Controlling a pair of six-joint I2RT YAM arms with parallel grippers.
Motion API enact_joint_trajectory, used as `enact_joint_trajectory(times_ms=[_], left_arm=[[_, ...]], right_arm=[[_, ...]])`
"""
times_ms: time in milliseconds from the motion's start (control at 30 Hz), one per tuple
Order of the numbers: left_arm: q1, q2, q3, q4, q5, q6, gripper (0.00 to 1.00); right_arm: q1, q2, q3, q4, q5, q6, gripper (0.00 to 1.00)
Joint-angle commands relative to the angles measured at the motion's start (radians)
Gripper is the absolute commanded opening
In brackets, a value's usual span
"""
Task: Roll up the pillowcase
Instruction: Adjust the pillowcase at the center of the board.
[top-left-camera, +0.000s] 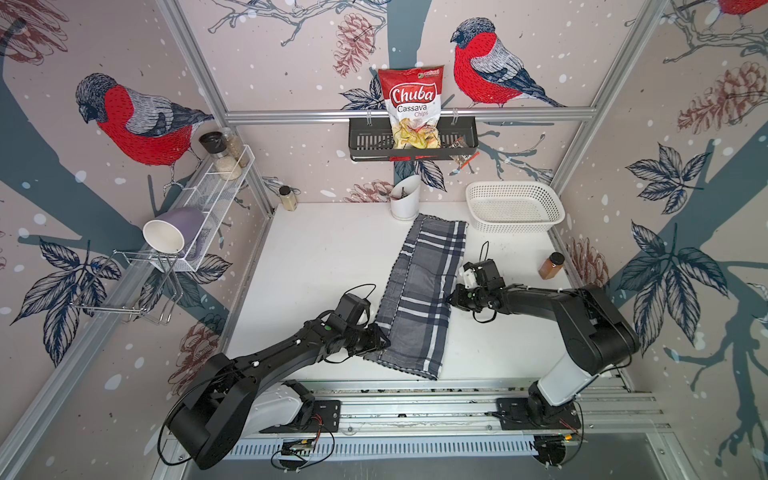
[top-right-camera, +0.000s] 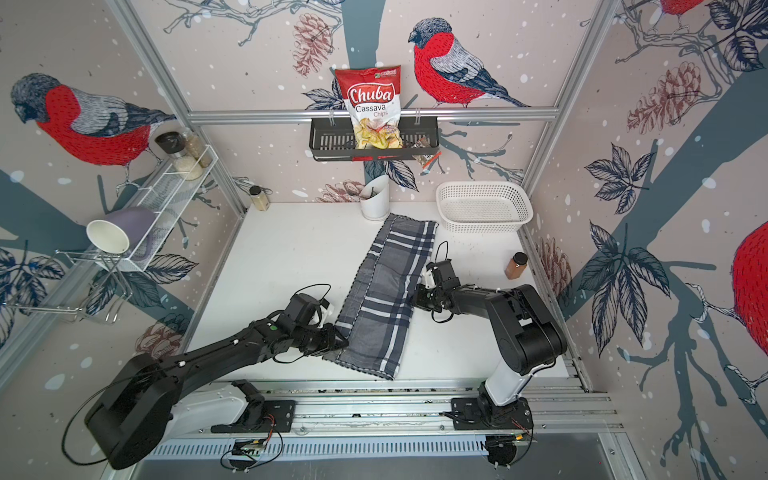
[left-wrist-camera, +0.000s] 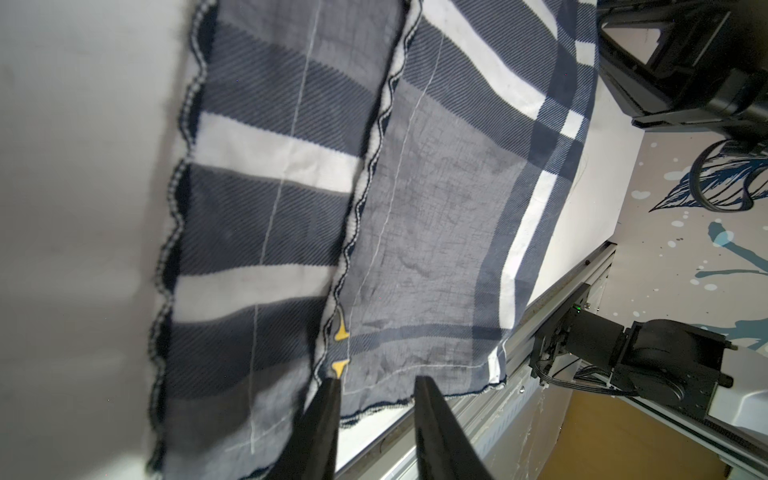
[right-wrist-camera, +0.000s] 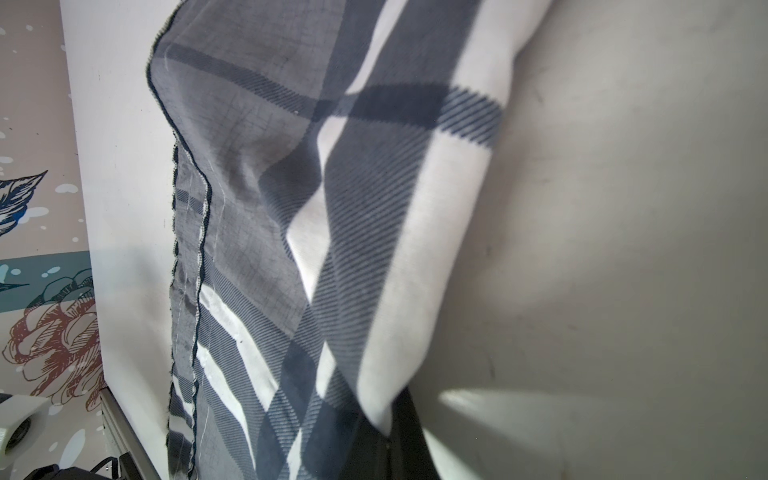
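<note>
We see the pillowcase (top-left-camera: 424, 286), left gripper (left-wrist-camera: 376, 380) half-open astride its 7 o'clock corner, right gripper (top-left-camera: 452, 300) clamped on its 3 o'clock edge.

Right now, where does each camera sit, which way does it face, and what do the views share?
Both top views: overhead, facing down at the table; left arm and right arm show.
Left wrist: on the left arm, facing past the left gripper onto the pillowcase; its parted fingers show.
Right wrist: on the right arm, facing the cloth draped over the right gripper.
Shared: the pillowcase, in all views.
</note>
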Motion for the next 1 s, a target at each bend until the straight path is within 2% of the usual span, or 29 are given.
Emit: enact_joint_trajectory(times_ms=[0, 267, 633, 833, 967], left_arm=[[-0.004, 0.018, 0.007, -0.031, -0.030, 0.026, 0.36], [-0.006, 0.067, 0.005, 0.014, 0.003, 0.037, 0.36], [-0.028, 0.068, -0.009, 0.093, 0.036, -0.003, 0.28], [-0.028, 0.049, 0.004, 0.019, -0.012, 0.007, 0.32], [-0.025, 0.005, 0.001, -0.026, -0.063, 0.002, 0.38]], right_arm=[[-0.002, 0.015, -0.014, -0.159, 0.094, -0.010, 0.03], [-0.003, 0.023, -0.013, -0.156, 0.098, -0.014, 0.03], [-0.004, 0.046, -0.022, -0.136, 0.090, -0.008, 0.04], [-0.004, 0.038, -0.023, -0.137, 0.086, -0.008, 0.05], [-0.004, 0.046, -0.024, -0.140, 0.090, -0.014, 0.05]])
